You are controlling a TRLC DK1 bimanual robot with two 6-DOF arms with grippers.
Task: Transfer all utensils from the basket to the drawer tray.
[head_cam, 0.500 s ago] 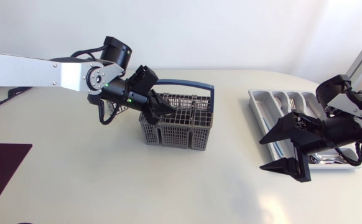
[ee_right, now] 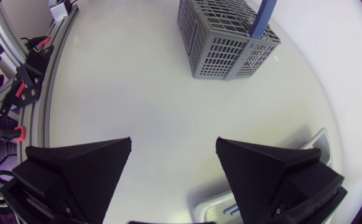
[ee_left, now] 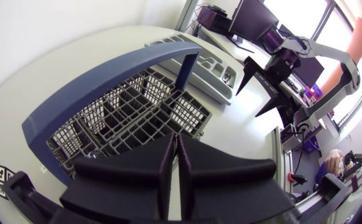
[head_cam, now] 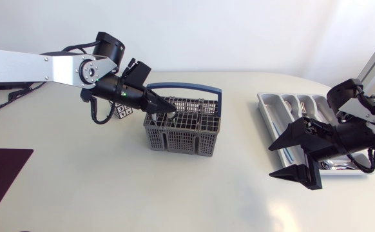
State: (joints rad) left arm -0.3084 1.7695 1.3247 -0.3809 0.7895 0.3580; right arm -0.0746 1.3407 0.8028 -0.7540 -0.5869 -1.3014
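Observation:
The grey mesh basket (head_cam: 182, 132) with a blue handle (head_cam: 187, 86) stands mid-table. My left gripper (head_cam: 169, 105) hangs over its left cells, fingers pressed together with nothing visible between them. In the left wrist view the left gripper (ee_left: 173, 138) points at the basket (ee_left: 131, 112), and a utensil stands in the left cells. The white drawer tray (head_cam: 265, 103) lies at the right with shiny cutlery (head_cam: 332, 165) in it. My right gripper (head_cam: 272, 160) stands open at the tray's near left corner. In the right wrist view the right gripper (ee_right: 174, 142) is empty, far from the basket (ee_right: 227, 37).
A small cube with black-and-white markers (head_cam: 122, 111) lies left of the basket, under my left arm. A dark mat (head_cam: 0, 174) covers the table's front left corner. Bare tabletop (head_cam: 239, 174) lies between basket and tray.
My left arm has drawn back to the left and its gripper now lies flatter over the basket's left side, uncovering the marker cube. The right arm has stayed put.

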